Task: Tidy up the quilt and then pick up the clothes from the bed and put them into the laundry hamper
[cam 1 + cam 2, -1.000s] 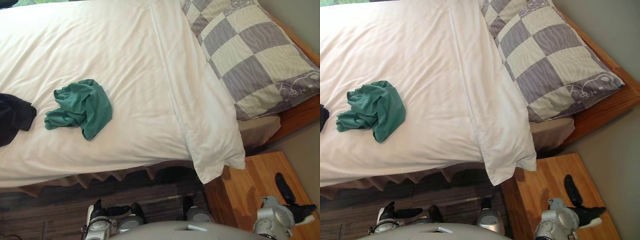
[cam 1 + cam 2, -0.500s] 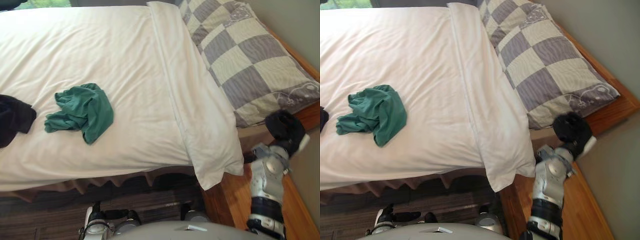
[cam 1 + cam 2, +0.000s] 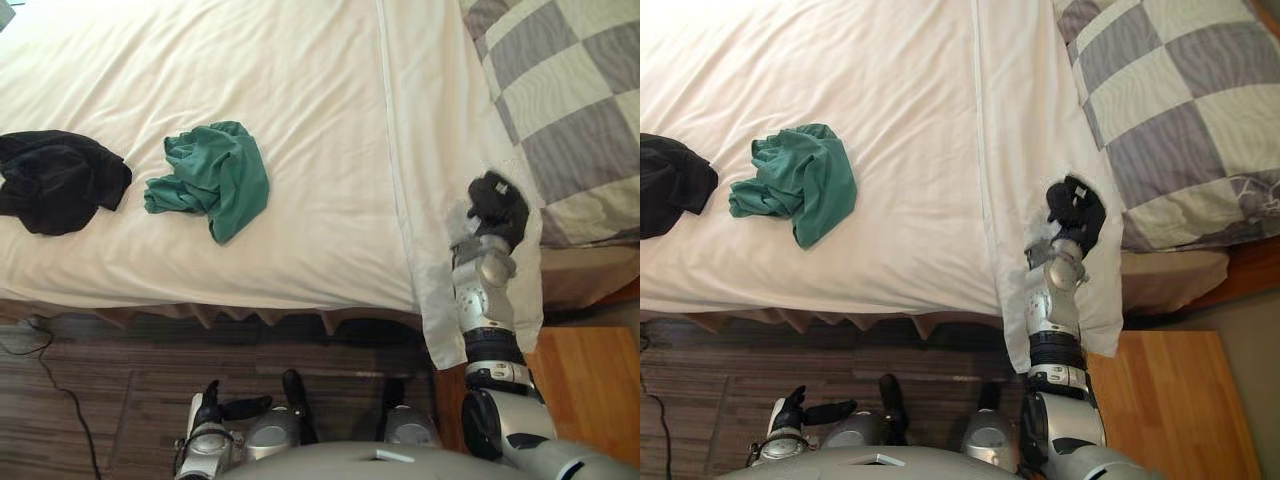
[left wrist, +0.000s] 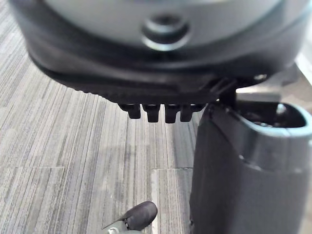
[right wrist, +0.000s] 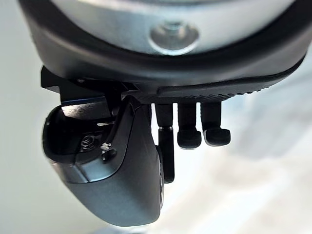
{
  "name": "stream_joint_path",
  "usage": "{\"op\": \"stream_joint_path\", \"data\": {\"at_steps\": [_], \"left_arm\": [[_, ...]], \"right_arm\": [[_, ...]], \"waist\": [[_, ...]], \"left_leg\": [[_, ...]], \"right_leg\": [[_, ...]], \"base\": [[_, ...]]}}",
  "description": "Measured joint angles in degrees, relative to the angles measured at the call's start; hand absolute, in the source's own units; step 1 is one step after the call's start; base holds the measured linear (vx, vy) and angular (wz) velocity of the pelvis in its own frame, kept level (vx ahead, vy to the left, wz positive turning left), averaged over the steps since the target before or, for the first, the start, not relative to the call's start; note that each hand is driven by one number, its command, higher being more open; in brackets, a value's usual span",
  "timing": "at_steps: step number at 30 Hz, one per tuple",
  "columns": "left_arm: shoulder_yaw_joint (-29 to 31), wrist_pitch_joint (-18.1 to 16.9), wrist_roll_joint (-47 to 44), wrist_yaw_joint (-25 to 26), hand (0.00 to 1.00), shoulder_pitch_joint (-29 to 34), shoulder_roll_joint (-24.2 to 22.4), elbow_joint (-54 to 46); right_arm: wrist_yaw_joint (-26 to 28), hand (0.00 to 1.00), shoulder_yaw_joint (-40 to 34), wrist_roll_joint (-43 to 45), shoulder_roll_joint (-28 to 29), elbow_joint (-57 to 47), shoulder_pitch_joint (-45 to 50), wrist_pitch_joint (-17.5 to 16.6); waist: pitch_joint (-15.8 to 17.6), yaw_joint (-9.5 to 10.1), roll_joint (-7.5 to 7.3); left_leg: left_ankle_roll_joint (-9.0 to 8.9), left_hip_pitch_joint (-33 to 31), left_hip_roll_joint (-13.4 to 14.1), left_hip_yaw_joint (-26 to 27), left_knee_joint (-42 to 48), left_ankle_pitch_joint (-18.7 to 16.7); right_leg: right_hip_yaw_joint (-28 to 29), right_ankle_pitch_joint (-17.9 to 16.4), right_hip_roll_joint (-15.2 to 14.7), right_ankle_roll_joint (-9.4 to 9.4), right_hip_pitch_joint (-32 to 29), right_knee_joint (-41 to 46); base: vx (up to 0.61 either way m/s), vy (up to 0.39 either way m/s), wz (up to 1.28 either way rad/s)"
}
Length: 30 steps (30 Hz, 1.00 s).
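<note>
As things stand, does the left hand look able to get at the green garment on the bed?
Probably yes, with a lift. The left hand hangs low by the floor, and the green garment lies uncovered on the quilt, apart from the black garment; nothing blocks it.

White fabric quilt [image 3: 300, 100] spread flat over the bed, one folded band along the pillow side, corner hanging off the bed's edge. Crumpled green garment [image 3: 212, 178] lies on it. Bunched black garment [image 3: 55, 180] just beside, apart.
</note>
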Motion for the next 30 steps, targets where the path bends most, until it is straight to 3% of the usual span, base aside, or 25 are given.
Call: {"op": "stream_joint_path", "data": {"at_steps": [2,4,11,15,22,28,29,30], "left_arm": [[-0.9,0.0,0.0,-0.1,1.0,-0.6,-0.1,0.0],[-0.9,0.2,0.0,-0.1,1.0,-0.6,-0.1,0.1],[2.5,1.2,0.0,-0.7,1.0,-2.9,-0.3,4.3],[7.8,1.4,0.0,-0.7,1.0,-2.9,-0.5,4.6],[12.9,1.3,0.1,-1.1,1.0,-2.4,-1.1,3.8],[12.7,0.9,0.4,-2.3,1.0,-2.9,-3.0,3.3],[12.6,0.9,0.4,-2.5,1.0,-3.0,-3.3,3.3],[12.0,0.9,0.4,-2.8,1.0,-3.2,-3.7,3.4]], "right_arm": [[1.9,0.0,0.3,1.0,0.0,2.9,1.6,-1.6],[3.3,0.0,0.0,1.1,0.0,3.5,1.9,-2.2],[10.3,0.0,-4.7,1.1,4.2,6.2,6.4,-4.1],[12.8,0.0,-9.2,0.6,9.0,6.2,8.7,-3.9],[14.2,0.0,-13.5,-1.9,10.3,10.9,12.0,-0.4],[13.9,0.0,-12.3,-7.2,8.4,17.4,17.6,3.7],[13.9,1.0,-11.7,-8.1,8.3,18.3,18.1,4.1],[13.8,1.0,-10.2,-9.1,7.9,19.8,19.1,4.8]], "waist": [[0.5,-0.11,0.77],[0.5,-0.26,0.63],[0.3,-0.54,-1.22],[-0.4,-1.64,-3.23],[-1.7,-1.71,-5.25],[-2.8,-1.66,-4.12],[-2.9,-1.66,-3.98],[-3.0,-1.7,-3.79]], "left_leg": [[-0.1,0.1,-0.1,0.2,0.0,-0.1],[-0.4,0.9,0.0,0.5,0.0,-0.3],[-1.48,4.9,0.9,2.7,0.0,-1.6],[-2.02,6.5,1.3,6.2,0.0,-2.0],[-2.51,8.8,1.9,11.0,0.0,-2.4],[-2.7,9.8,1.8,12.1,0.0,-3.3],[-2.7,9.8,1.8,11.9,0.0,-3.3],[-2.7,9.8,1.8,11.5,0.0,-3.3]], "right_leg": [[0.1,0.0,-0.1,0.03,0.0,-0.1],[0.3,0.0,-0.1,0.04,0.5,-0.1],[1.2,-0.2,1.2,0.02,4.6,-2.5],[2.7,-0.2,1.9,-0.06,5.9,-3.5],[4.0,-0.5,2.6,-0.66,7.4,-3.9],[4.8,-0.9,2.6,-1.04,7.7,-3.9],[4.7,-0.9,2.6,-1.04,7.6,-3.9],[4.7,-0.9,2.6,-1.03,7.6,-3.9]], "base": [[0.02,0.005,-0.03],[0.05,0.001,-0.12],[0.03,-0.017,-0.1],[0.04,-0.02,-0.23],[0.01,-0.02,-0.16],[-0.01,-0.015,-0.1],[0.0,0.0,0.0],[0.0,0.0,0.0]]}}
